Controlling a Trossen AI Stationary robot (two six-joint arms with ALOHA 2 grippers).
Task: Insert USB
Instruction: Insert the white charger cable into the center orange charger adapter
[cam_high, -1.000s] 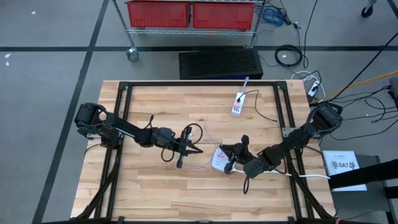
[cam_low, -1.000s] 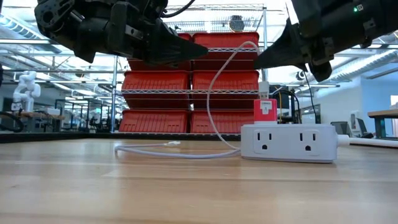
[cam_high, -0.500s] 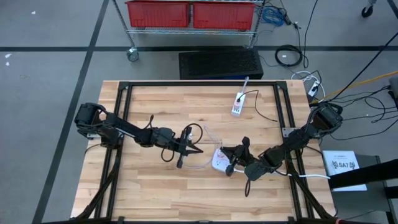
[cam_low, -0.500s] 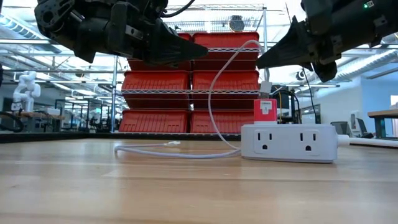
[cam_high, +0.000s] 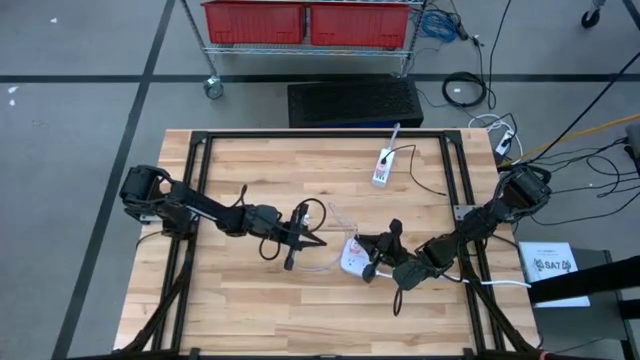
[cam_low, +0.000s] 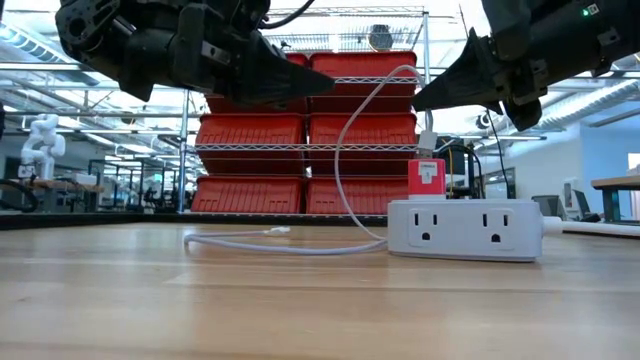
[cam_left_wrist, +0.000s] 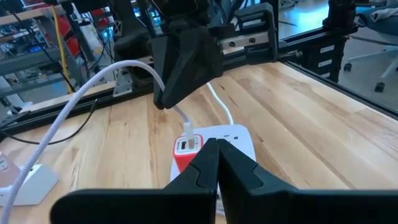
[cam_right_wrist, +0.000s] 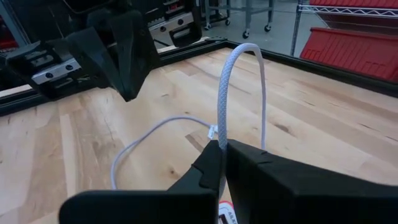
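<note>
Hovering my right gripper (cam_low: 425, 98) just above the red USB adapter (cam_low: 427, 178), fingers clenched with the white cable between them. The USB plug (cam_low: 426, 143) sits in the adapter's top, which stands on the white power strip (cam_low: 466, 229). My left gripper (cam_low: 320, 85), also pinched closed, hangs left of the strip; white cable (cam_low: 345, 150) arches between.

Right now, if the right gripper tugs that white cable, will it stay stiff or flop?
Probably floppy: the white cable arches up from the red charger, then trails in loose curves over the table. A hard tug might tip or slide the power strip, which looks light. Right gripper appears closed on it.
</note>
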